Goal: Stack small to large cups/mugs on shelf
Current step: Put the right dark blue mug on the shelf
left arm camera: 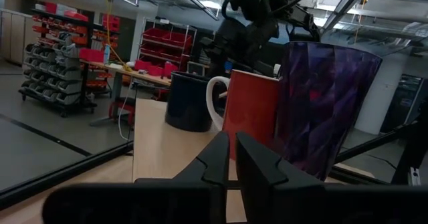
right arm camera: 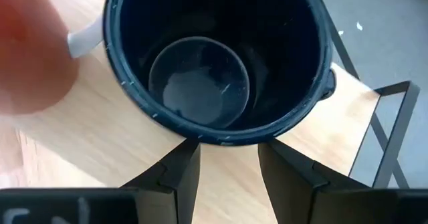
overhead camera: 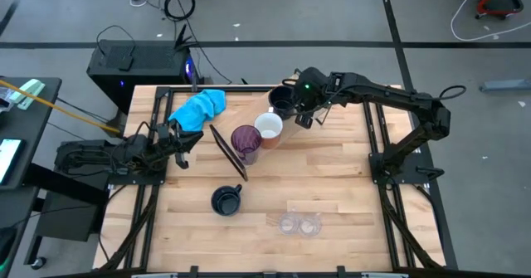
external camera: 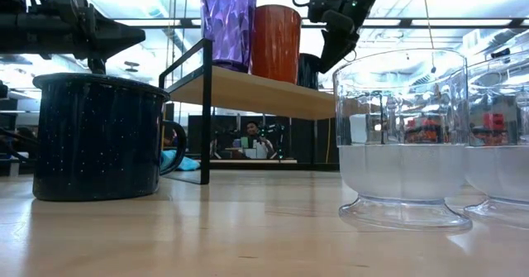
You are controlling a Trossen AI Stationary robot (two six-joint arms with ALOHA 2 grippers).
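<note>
Shelf [overhead camera: 249, 158], mid frame: purple tumbler [overhead camera: 246, 142], red-sided mug w/ white interior [overhead camera: 269, 127], navy mug [overhead camera: 281, 100] upright in a row. 2nd navy mug [overhead camera: 226, 200] lower centre on tabletop; 2 clear cups [overhead camera: 299, 224] lower right.

We identify this place as a robotics lab or workshop. Behind the left gripper [left arm camera: 231, 158], in its wrist view, stand shelving racks [left arm camera: 57, 67] loaded with red storage bins [left arm camera: 164, 49], and exposed ducts and beams run across the ceiling overhead. From above, to the outer side of the left gripper [overhead camera: 180, 148], we see a bare grey concrete floor [overhead camera: 75, 12] with loose cables [overhead camera: 178, 4] and a black equipment case [overhead camera: 137, 66]. Beyond the right gripper [external camera: 331, 29], under the shelf [external camera: 248, 91], a person [external camera: 250, 136] sits at a workstation. The arms stand on a plank tabletop [overhead camera: 332, 178] bolted with black frames.
</note>
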